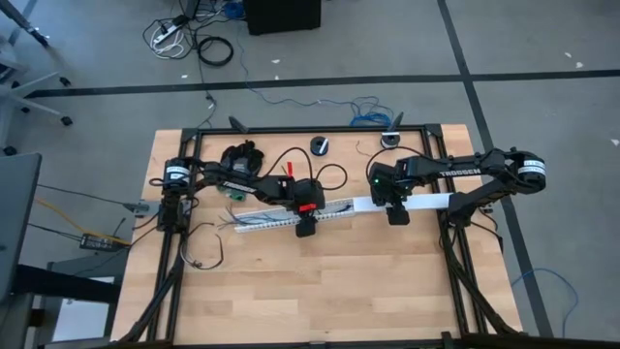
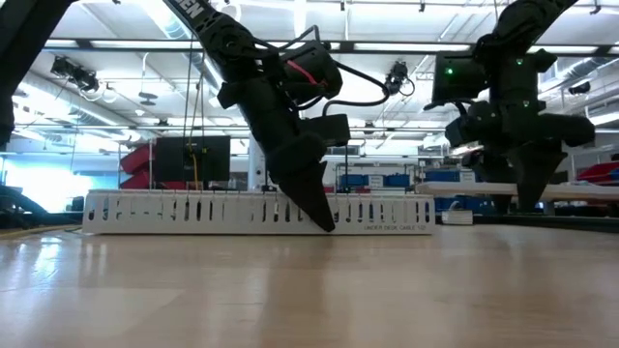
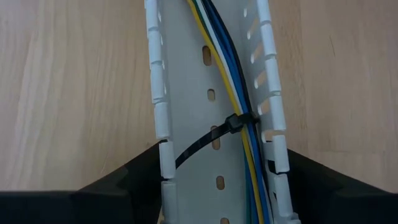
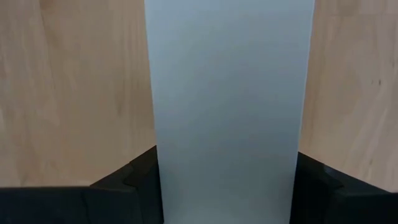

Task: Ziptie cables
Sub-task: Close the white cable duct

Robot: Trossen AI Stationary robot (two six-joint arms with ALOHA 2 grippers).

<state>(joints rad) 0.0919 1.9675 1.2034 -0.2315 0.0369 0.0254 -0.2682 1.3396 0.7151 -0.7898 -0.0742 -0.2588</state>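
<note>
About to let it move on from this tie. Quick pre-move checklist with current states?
1. Zip tie looped around the cables: ok.
2. Cables lying inside the white slotted duct: ok in the left wrist view.
3. Zip tie tail trimmed: not ok, it trails across the duct floor.
4. Left gripper straddling the duct, a finger on each side: ok.
5. Right gripper straddling the plain white cover: ok.
6. Tie pulled fully tight: cannot tell.
</note>
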